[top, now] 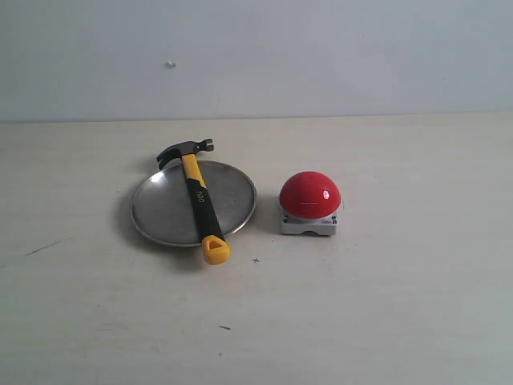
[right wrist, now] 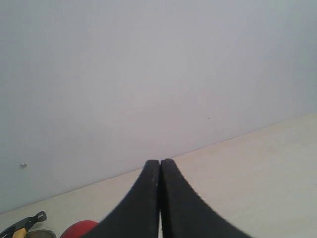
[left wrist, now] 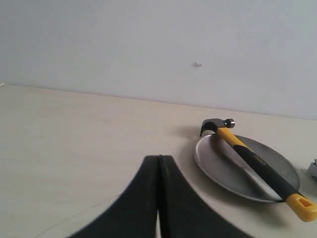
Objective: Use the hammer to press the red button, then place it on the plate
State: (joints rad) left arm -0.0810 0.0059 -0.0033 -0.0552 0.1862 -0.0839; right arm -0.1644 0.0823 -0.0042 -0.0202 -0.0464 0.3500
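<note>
The hammer lies across the plate, its dark head past the far rim and its yellow looped end over the near rim. Just right of the plate sits the red button on its grey base. Neither arm shows in the exterior view. In the left wrist view my left gripper is shut with nothing in it, well apart from the hammer and the plate. My right gripper is shut and empty too; the red button and the hammer's head peek in at that view's edge.
A pale table carries everything and meets a plain white wall at the back. Small dark marks dot the table near its front.
</note>
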